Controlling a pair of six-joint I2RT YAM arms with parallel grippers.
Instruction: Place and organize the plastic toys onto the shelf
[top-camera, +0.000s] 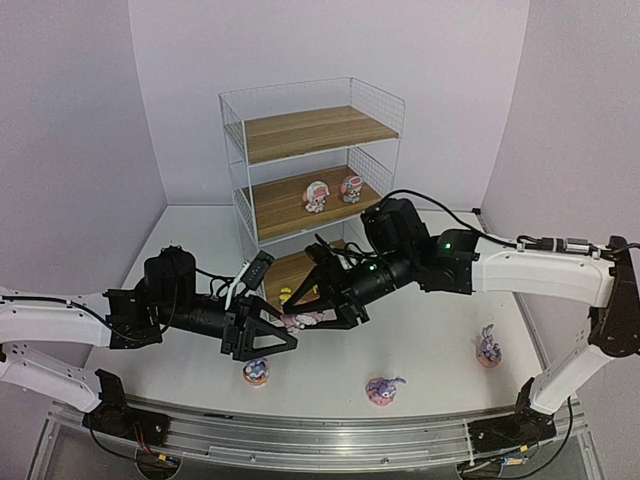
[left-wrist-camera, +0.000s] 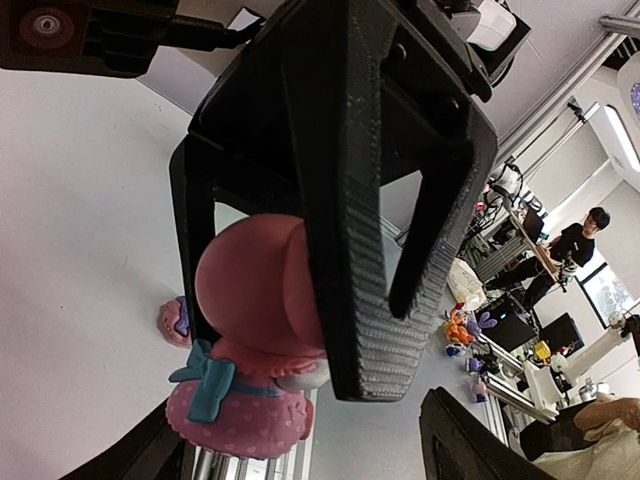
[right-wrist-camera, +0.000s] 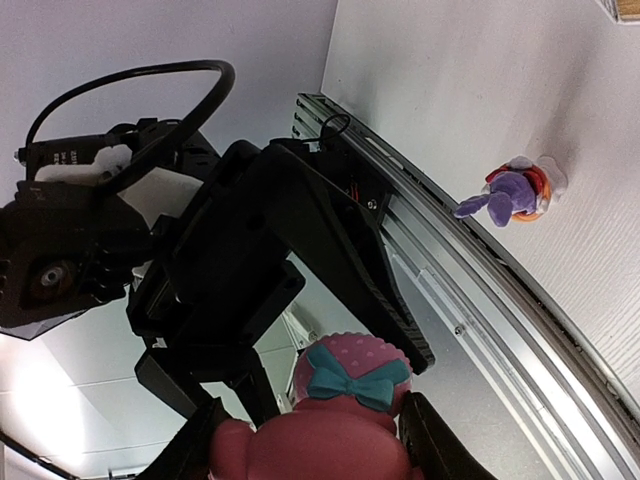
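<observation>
A pink toy (top-camera: 301, 320) with a teal bow hangs in mid-air between the two arms, in front of the shelf (top-camera: 310, 130). My right gripper (top-camera: 306, 316) is shut on it; in the right wrist view the pink toy (right-wrist-camera: 345, 420) fills the gap between the right gripper's (right-wrist-camera: 320, 445) fingers. My left gripper (top-camera: 291, 338) stands open around the same toy (left-wrist-camera: 255, 330), its jaws wide and one finger well clear. Two pink-white toys (top-camera: 316, 196) (top-camera: 351, 188) stand on the middle board. A yellow toy (top-camera: 287, 296) sits on the bottom board.
Three purple bunnies stand on the white table: front left (top-camera: 256, 372), front centre (top-camera: 382, 389) and right (top-camera: 488, 348). The top board of the shelf holds nothing. A metal rail (top-camera: 330, 440) runs along the near edge.
</observation>
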